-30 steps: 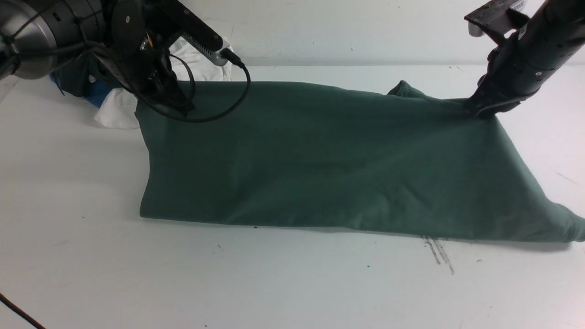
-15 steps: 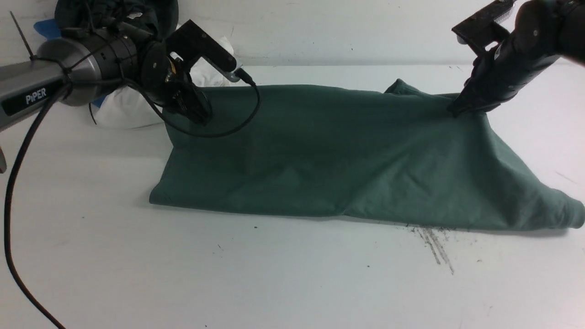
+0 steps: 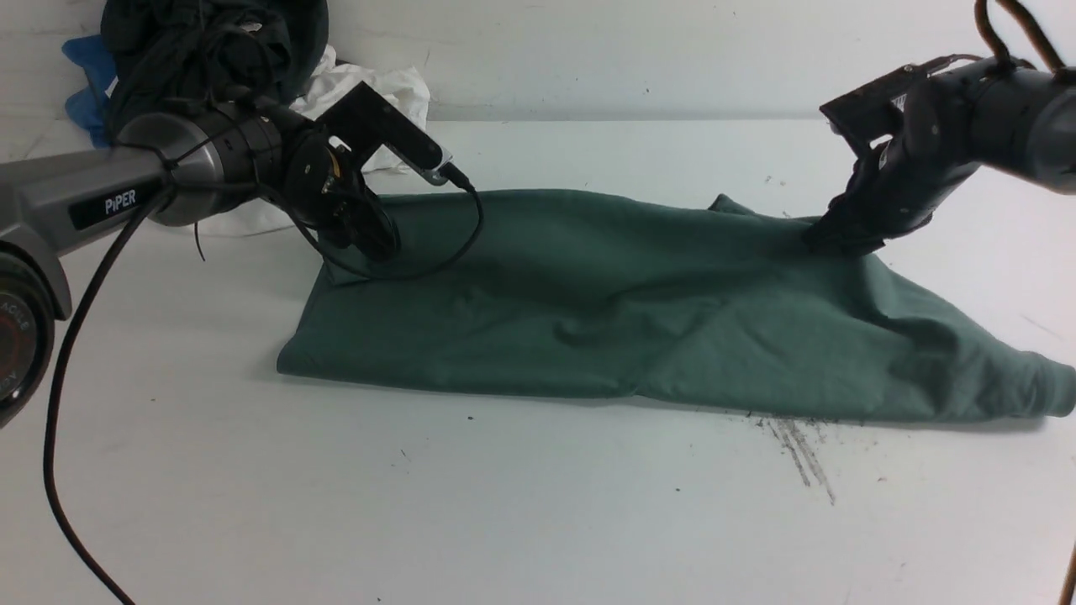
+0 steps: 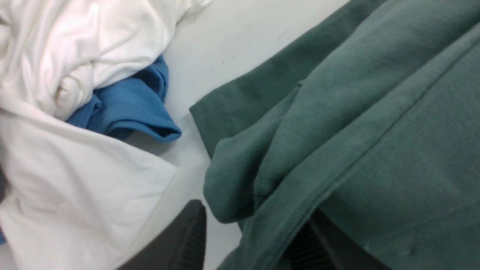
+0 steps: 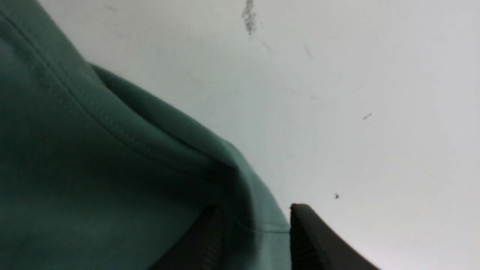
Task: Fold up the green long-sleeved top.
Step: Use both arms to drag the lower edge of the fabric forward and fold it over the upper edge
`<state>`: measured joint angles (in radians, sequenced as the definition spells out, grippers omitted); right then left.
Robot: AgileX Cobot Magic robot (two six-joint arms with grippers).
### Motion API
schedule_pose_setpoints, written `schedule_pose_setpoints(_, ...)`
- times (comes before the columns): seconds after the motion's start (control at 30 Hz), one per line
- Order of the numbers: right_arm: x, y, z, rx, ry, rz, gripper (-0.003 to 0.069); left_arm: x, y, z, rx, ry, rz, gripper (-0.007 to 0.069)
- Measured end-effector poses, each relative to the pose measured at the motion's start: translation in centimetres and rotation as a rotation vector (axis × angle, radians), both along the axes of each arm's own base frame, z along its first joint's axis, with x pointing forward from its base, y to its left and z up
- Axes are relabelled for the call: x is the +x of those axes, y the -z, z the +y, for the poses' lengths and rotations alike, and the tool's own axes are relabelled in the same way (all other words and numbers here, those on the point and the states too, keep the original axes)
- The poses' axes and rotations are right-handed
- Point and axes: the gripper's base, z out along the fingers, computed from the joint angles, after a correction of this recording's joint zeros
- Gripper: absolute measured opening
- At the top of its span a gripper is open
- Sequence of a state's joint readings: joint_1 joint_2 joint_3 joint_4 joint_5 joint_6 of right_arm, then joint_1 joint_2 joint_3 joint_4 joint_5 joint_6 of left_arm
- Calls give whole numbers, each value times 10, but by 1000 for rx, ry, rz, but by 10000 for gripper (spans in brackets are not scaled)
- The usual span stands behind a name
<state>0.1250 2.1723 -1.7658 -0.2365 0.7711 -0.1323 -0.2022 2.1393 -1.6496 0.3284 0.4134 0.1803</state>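
Note:
The green long-sleeved top (image 3: 639, 311) lies folded in a long band across the white table, one cuffed sleeve end reaching the right edge (image 3: 1051, 391). My left gripper (image 3: 374, 244) is low at its far left corner. In the left wrist view its fingers (image 4: 187, 232) stand wide apart, with a hemmed fold of the top (image 4: 337, 112) loose between them and bare table showing beside one finger. My right gripper (image 3: 828, 239) rests at the far right edge. There the fingers (image 5: 311, 232) are parted around a slack fold of the top (image 5: 112, 168).
A pile of garments sits at the back left: black (image 3: 210, 50), white (image 3: 370, 84) and blue (image 3: 84, 67), close behind the left gripper. The white (image 4: 75, 75) and blue (image 4: 127, 108) cloth lie just beside the top's corner. Dark scuff marks (image 3: 799, 454) streak the table.
Both arms have come down and away from me, laying the top's raised far edge onto the table. Both pairs of jaws, shut on the cloth before, have parted. The top now lies flatter.

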Motion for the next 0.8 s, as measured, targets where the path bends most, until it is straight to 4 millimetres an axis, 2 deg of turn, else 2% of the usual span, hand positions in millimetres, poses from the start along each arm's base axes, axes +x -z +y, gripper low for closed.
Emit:
schedule_pose_setpoints(0.07, 1, -7, -3, -16, 41, -34, 351, -1, -9, 2, 5, -22, -28, 398)
schedule_pose_setpoints(0.13, 2, -15, -8, -45, 77, -63, 410, -2, -23, 5, 5, -54, -65, 431)
schedule_pose_setpoints(0.23, -1, -42, -20, -83, 173, -95, 489, -6, -57, 13, -15, -159, -133, 453)
schedule_pose_setpoints(0.27, -1, -42, -20, -83, 173, -95, 489, -7, -59, 13, -17, -168, -137, 453)
schedule_pose_setpoints(0.3, -6, -57, -25, -86, 212, -97, 503, -10, -79, 19, -39, -259, -160, 453)
schedule_pose_setpoints(0.4, -20, -82, -33, -31, 269, -87, 511, -22, -105, 27, -51, -402, -141, 412)
schedule_pose_setpoints(0.43, -28, -93, -34, 8, 279, -78, 512, -27, -110, 26, -48, -429, -116, 387)
schedule_pose_setpoints(0.5, -32, -100, -34, 42, 276, -69, 512, -35, -112, 22, -47, -443, -66, 342)
schedule_pose_setpoints(0.57, -43, -114, -27, 134, 235, -42, 512, -43, -106, 6, -63, -381, 44, 244)
schedule_pose_setpoints(0.6, -43, -114, -27, 140, 229, -40, 512, -43, -105, 4, -65, -373, 53, 235)
schedule_pose_setpoints(0.7, -49, -119, -13, 267, 159, 12, 512, -38, -67, -24, -97, -204, 220, 79)
schedule_pose_setpoints(0.73, -50, -118, -11, 286, 142, 26, 512, -36, -55, -27, -100, -181, 251, 50)
schedule_pose_setpoints(0.77, -50, -117, -10, 295, 137, 34, 512, -35, -52, -28, -103, -172, 261, 45)
schedule_pose_setpoints(0.8, -51, -115, -7, 320, 118, 50, 512, -29, -28, -32, -99, -154, 306, 13)
